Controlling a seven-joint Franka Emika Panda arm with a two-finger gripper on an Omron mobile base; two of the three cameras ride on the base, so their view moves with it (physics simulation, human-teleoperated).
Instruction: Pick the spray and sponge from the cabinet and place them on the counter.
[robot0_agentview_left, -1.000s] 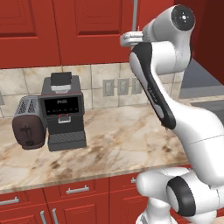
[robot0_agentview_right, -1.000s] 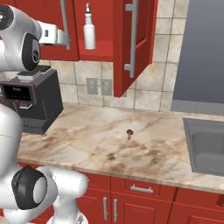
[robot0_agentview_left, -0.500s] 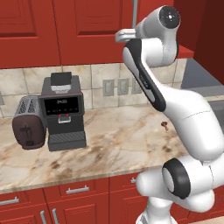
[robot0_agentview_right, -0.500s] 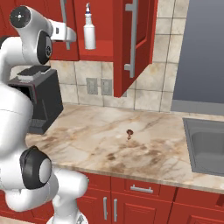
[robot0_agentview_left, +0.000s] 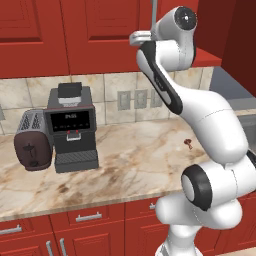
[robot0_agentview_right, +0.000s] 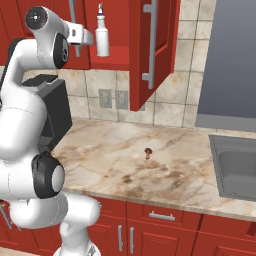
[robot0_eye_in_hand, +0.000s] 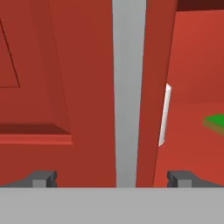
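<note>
**Bystanders on the worktop and wall**

A black coffee machine (robot0_agentview_left: 73, 127) stands at about 9 o'clock in the left base view, backed against the tiled wall. A dark brown toaster (robot0_agentview_left: 33, 140) sits just beside it at its 9 o'clock. Three grey wall outlets (robot0_agentview_left: 135, 99) are set in the tiles at the machine's 3 o'clock. A small dark red-brown object (robot0_agentview_right: 147, 152), too small to identify, lies on the stone near the middle of the right base view. A steel sink (robot0_agentview_right: 237, 167) is recessed at its 3 o'clock.
</note>
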